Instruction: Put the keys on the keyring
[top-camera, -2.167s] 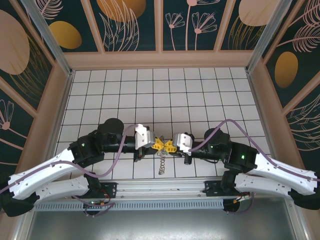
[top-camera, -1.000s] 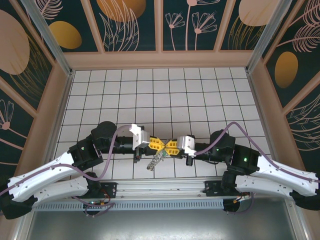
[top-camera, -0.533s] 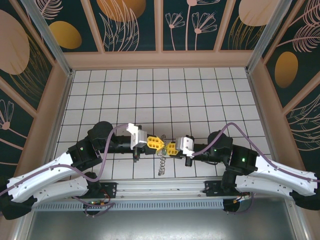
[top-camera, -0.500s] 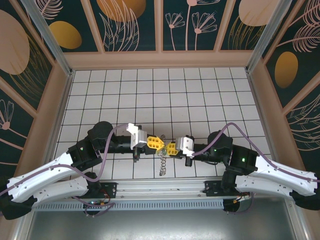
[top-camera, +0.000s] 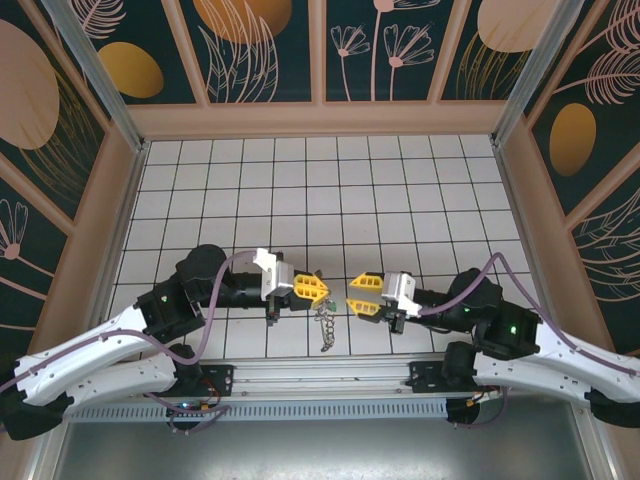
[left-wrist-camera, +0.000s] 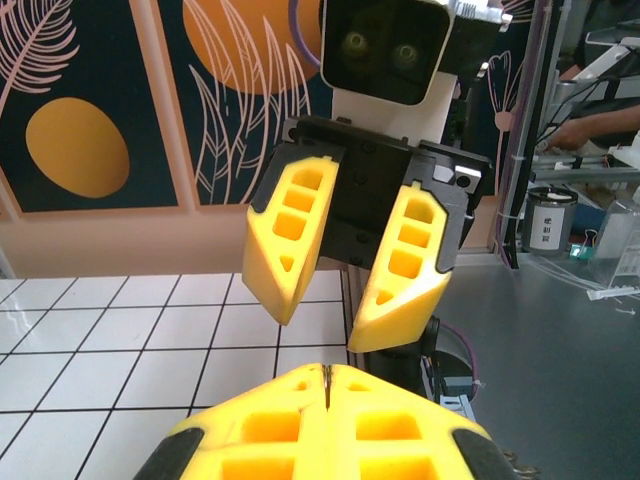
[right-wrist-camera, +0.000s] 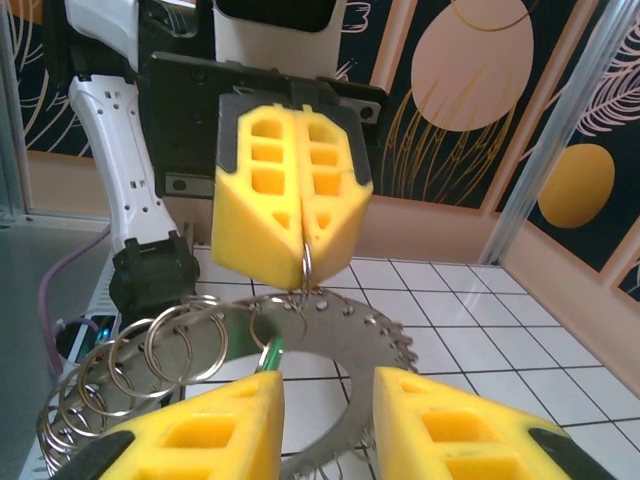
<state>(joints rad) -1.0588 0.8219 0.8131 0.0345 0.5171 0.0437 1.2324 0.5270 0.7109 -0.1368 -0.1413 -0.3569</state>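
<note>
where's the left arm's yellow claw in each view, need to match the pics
Top external: left arm's yellow claw lower centre-left, shut on the dull metal ring chain.
Left wrist: the claw at bottom centre, shut.
Right wrist: the claw upper centre, pinching that chain.
Shared landmark: white tiled floor.

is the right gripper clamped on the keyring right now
No, the right gripper has its jaws open and sits apart from the keyring, which hangs from the shut left gripper.
</note>
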